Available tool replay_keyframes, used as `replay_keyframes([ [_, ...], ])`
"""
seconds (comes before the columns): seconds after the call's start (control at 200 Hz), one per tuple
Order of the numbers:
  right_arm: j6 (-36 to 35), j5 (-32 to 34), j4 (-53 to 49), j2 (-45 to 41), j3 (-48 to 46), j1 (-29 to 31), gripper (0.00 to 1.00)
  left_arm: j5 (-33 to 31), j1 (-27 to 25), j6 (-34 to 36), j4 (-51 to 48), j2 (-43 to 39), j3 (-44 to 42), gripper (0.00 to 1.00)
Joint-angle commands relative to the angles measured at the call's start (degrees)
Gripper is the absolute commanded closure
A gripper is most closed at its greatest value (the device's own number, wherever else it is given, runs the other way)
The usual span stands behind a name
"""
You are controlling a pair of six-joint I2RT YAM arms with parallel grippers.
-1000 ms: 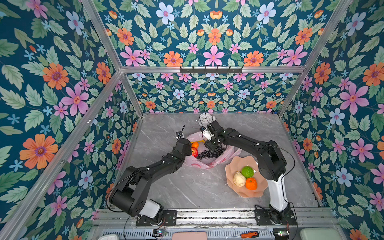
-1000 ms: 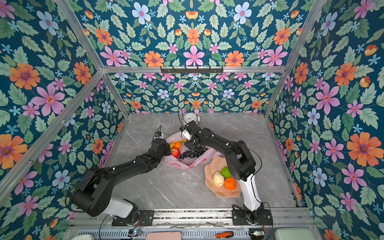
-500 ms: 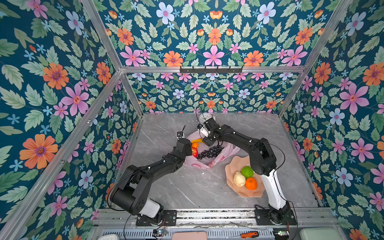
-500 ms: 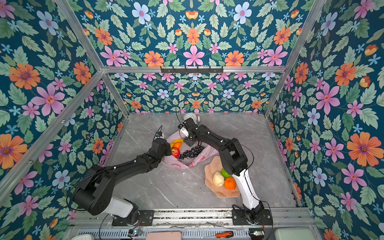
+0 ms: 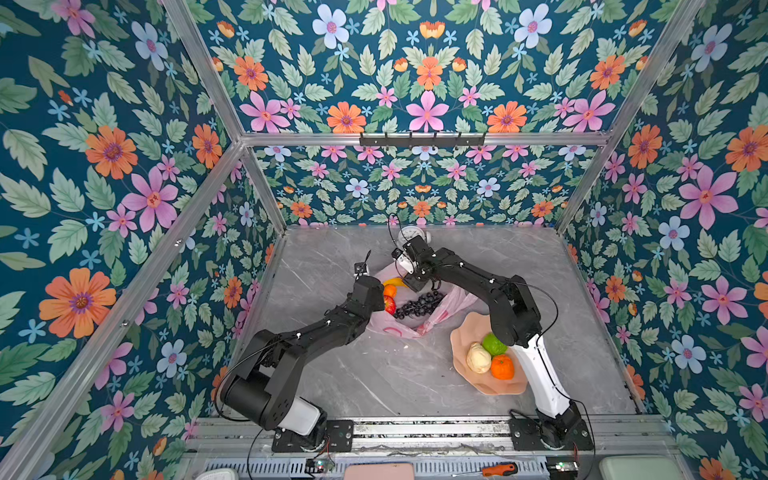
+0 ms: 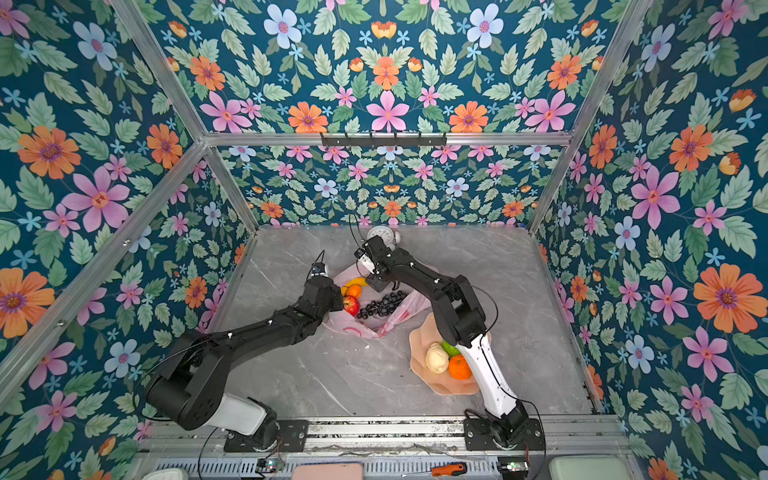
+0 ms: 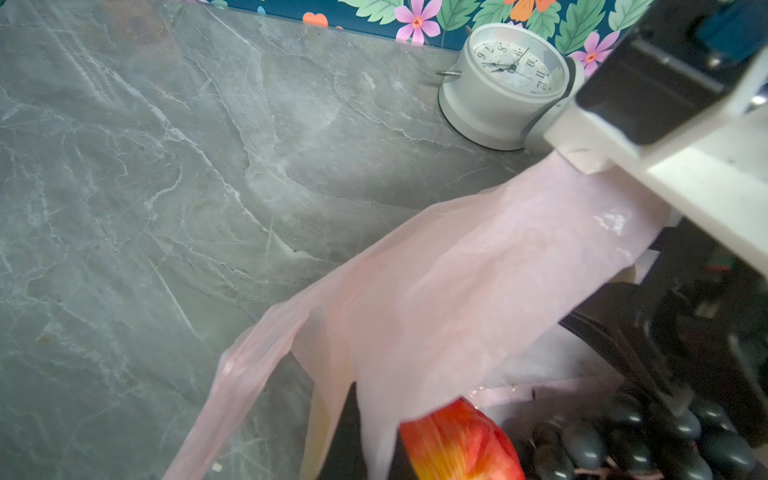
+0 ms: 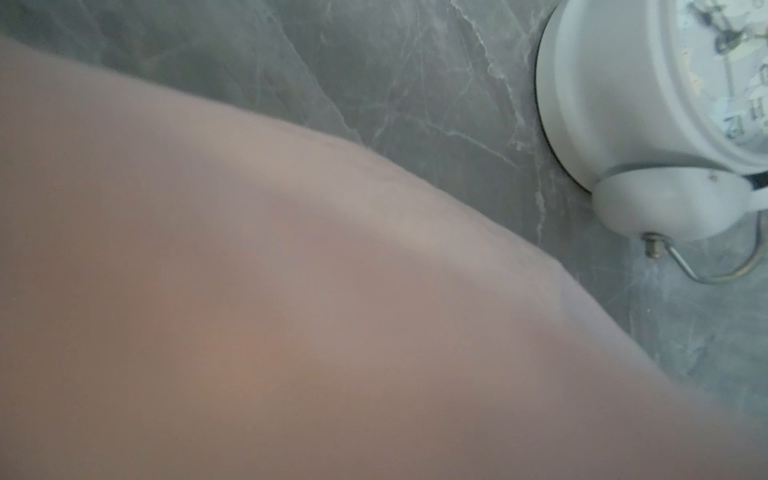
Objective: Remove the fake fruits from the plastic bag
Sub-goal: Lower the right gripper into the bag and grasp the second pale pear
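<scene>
My left claw [image 5: 379, 296] is pressed together, pinching the near rim of the plastic bag [image 5: 399, 328], I judge. The far rim is by my right claw [image 5: 401, 262]; its jaws are parted.

The bag is thin, crinkly and pink, and holds a curved banana [image 5: 394, 281], orange [image 5: 389, 291], glossy apple [image 5: 390, 306] and beaded grape bunch [image 5: 417, 304].

Already out, in the scalloped dish [image 5: 465, 332] on the tabletop [image 5: 374, 374]: bumpy green fruit [image 5: 493, 344], cream fruit [image 5: 478, 357], second orange [image 5: 502, 367]. I judge it about halfway.
</scene>
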Motion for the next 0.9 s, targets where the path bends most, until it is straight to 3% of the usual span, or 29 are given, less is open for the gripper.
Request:
replay_keyframes([
  [0.0,1.4,1.58,-0.94,1.1,1.36,0.05,0.29,-0.18,0.03,0.65,0.3,0.04,0.35,0.92],
  [0.26,1.6,1.5,-0.91,2.68,3.5,0.23,0.3,-0.03,-0.01,0.65,0.22,0.44,0.53,0.92],
  [0.475,2.53,0.3,-0.8,0.65,1.89,0.67,0.42,-0.2,0.03,0.65,0.12,0.61,0.66,0.92],
  [0.895,8.11,-2.28,7.64,-16.14,-19.8,2.38,0.46,-0.92,0.07,-0.23,-0.32,0.56,0.66,0.92],
])
